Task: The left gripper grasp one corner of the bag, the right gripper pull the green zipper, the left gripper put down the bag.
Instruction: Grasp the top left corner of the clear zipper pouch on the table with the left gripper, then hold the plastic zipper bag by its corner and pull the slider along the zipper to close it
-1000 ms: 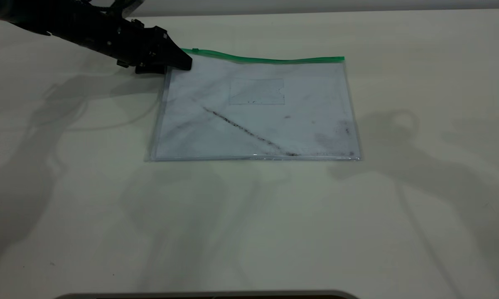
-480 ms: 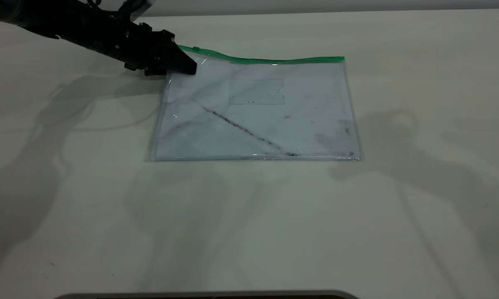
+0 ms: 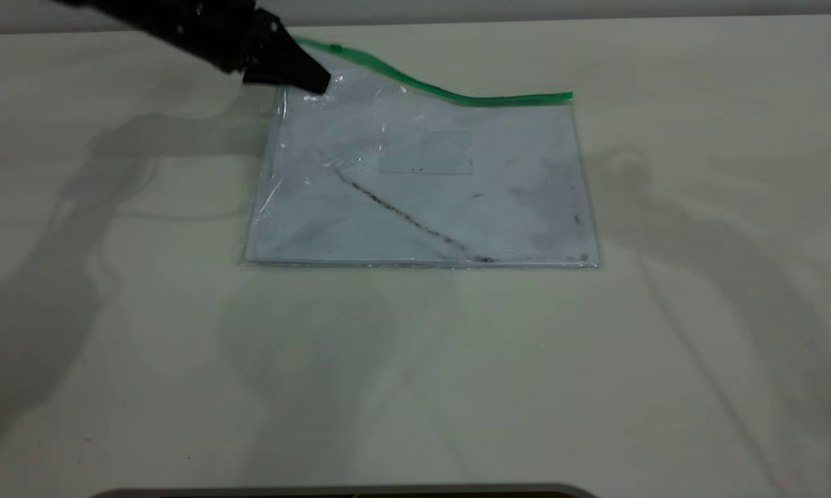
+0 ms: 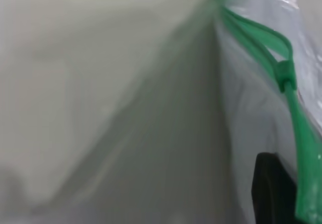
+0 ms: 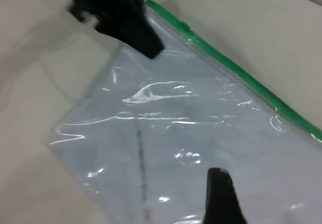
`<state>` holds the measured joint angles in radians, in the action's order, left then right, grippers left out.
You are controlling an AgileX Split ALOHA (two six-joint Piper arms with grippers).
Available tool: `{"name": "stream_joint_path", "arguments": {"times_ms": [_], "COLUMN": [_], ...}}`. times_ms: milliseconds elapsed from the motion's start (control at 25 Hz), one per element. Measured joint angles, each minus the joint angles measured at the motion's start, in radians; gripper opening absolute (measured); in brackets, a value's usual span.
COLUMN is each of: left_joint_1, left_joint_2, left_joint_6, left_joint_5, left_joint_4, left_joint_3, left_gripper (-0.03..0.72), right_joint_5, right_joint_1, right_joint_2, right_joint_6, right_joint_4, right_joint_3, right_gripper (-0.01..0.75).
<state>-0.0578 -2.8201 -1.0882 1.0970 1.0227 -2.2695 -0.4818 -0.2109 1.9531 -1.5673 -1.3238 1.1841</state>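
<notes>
The clear bag lies on the white table, with a dark diagonal scuff line and a small pocket. Its green zipper runs along the far edge, and the slider tab sits near the far-left end. My left gripper is shut on the green-edged far-left corner and holds it up, so the zipper edge slopes down to the right. The left wrist view shows the slider close by. My right gripper hovers over the bag's sheet and is out of the exterior view.
The white table stretches around the bag on all sides. The arms cast shadows on the left and right of the table. A grey edge shows at the near rim.
My left gripper has risen and moved away with the green-edged corner, lifting the bag's far-left part off the table. The rest of the bag stays flat.
</notes>
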Motion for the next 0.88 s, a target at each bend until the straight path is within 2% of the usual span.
{"name": "stream_joint_path", "arguments": {"times_ms": [80, 320, 480, 720, 880], "left_joint_1": [-0.016, -0.089, -0.145, -0.205, -0.232], "left_joint_2": [0.005, 0.006, 0.006, 0.007, 0.011], "left_joint_6": [0.005, 0.062, 0.085, 0.096, 0.088], "left_joint_5": [0.045, 0.070, 0.070, 0.070, 0.070], "left_joint_4": [-0.046, -0.193, -0.217, -0.248, -0.252], "left_joint_3": [-0.055, -0.204, -0.285, -0.302, -0.303], "left_gripper": [0.055, 0.055, 0.055, 0.055, 0.055], "right_joint_5": [-0.013, -0.060, -0.109, -0.134, -0.151], "right_joint_1": [0.000, 0.000, 0.000, 0.000, 0.000], "right_joint_2": [0.062, 0.207, 0.270, 0.290, 0.299], "right_joint_6": [-0.023, -0.115, -0.182, -0.394, -0.457], "right_joint_4": [-0.002, -0.026, -0.060, -0.179, -0.228], "right_joint_3": [0.052, 0.196, 0.266, 0.286, 0.287], "right_gripper": [0.524, 0.524, 0.524, 0.524, 0.524]}}
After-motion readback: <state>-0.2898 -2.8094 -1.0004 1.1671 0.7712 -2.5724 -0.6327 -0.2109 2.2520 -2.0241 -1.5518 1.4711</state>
